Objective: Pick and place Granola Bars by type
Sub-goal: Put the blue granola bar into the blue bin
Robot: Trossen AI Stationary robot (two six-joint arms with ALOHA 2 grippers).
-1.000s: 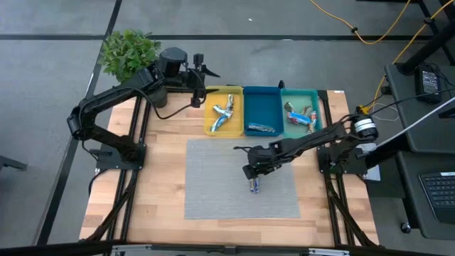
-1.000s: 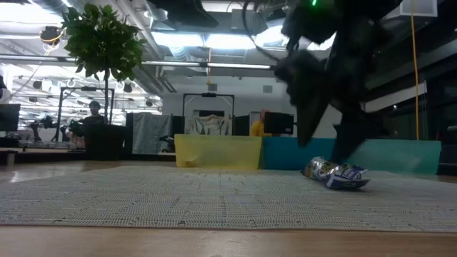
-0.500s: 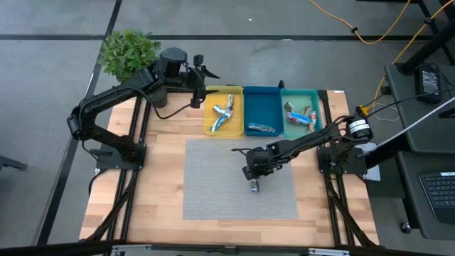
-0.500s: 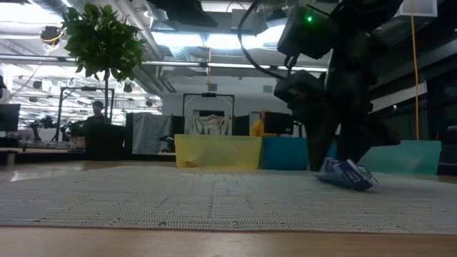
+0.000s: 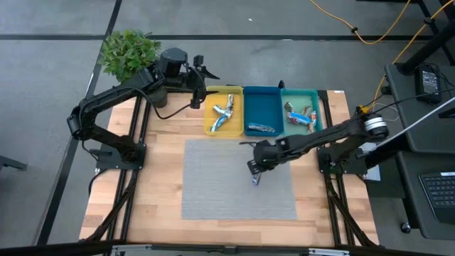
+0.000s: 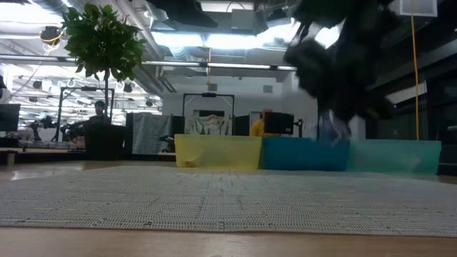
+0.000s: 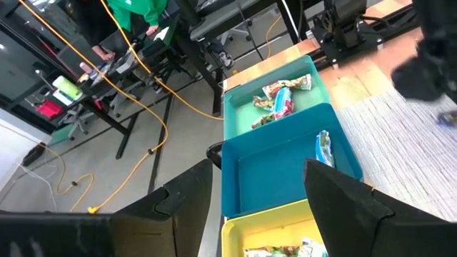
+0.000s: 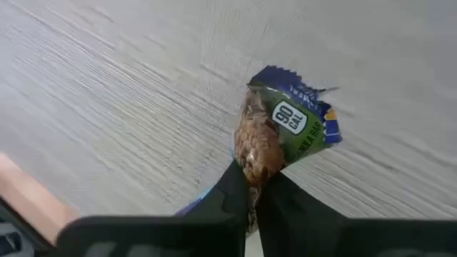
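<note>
A granola bar [image 8: 285, 132] in a blue-and-green wrapper hangs just above the grey mat [image 5: 213, 185], with my right gripper [image 8: 255, 196] shut on it; the high view shows the bar [image 5: 256, 178] right of the mat's middle. Three trays stand in a row at the mat's far edge: yellow [image 5: 210, 121], blue [image 5: 261, 99] and teal [image 5: 318, 107], each with bars lying in it. My left gripper [image 7: 257, 207] hovers open and empty above the back of the yellow tray. My right gripper pinches the bar around its middle between its two fingertips. The fingers come from above, slanting down toward the mat. The bar sticks out beyond the fingertips and, as the low view shows, hangs clear of the mat [image 6: 332, 130].
A potted plant [image 5: 129, 51] stands at the table's far left corner, beside the left arm. Bare wood borders the mat on the left, right and near sides. Cables and desks lie beyond the table's right edge.
My right gripper has shut on the granola bar that lay on the mat and has risen with it, drifting slightly toward the trays. The bar is now lifted clear of the mat.
</note>
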